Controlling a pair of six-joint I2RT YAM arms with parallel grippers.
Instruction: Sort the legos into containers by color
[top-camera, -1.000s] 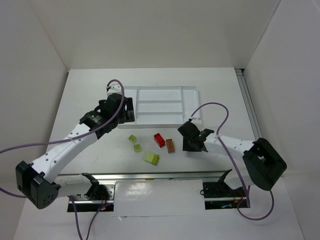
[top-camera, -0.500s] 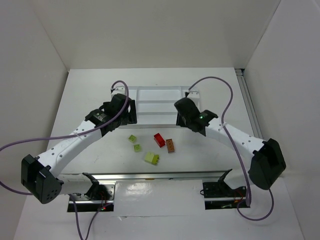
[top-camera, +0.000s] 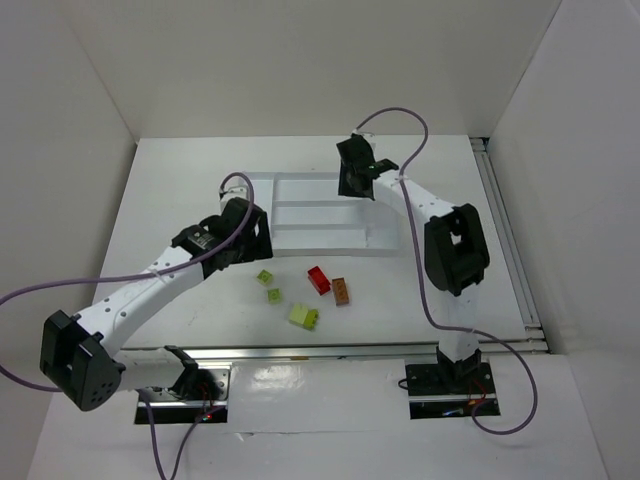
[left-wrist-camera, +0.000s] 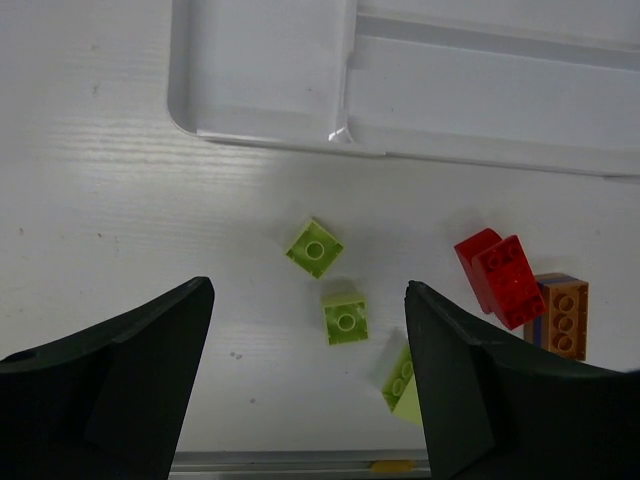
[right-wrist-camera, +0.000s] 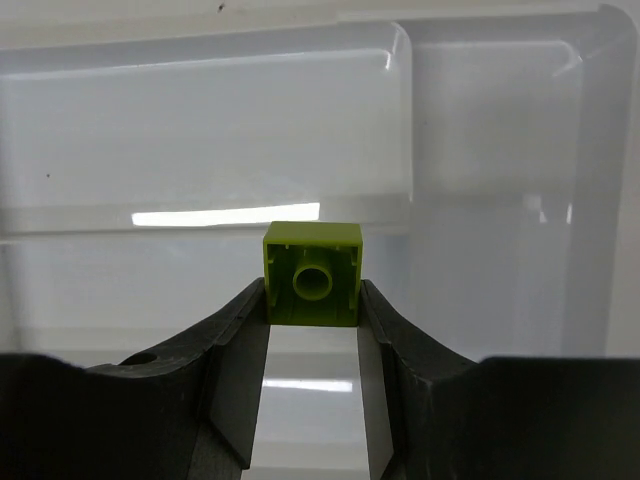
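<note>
The right end effector (right-wrist-camera: 311, 300) is clamped on a lime brick (right-wrist-camera: 311, 287) above the white tray (top-camera: 320, 215), which lies toward the far edge of the tabletop (top-camera: 180, 200). I think it should go low over one compartment, well inside it, before it lets go, so that the brick does not bounce out. The left end effector (left-wrist-camera: 308, 288) stands wide apart above the loose bricks (left-wrist-camera: 346, 318), closer to the near edge, and holds nothing.
</note>
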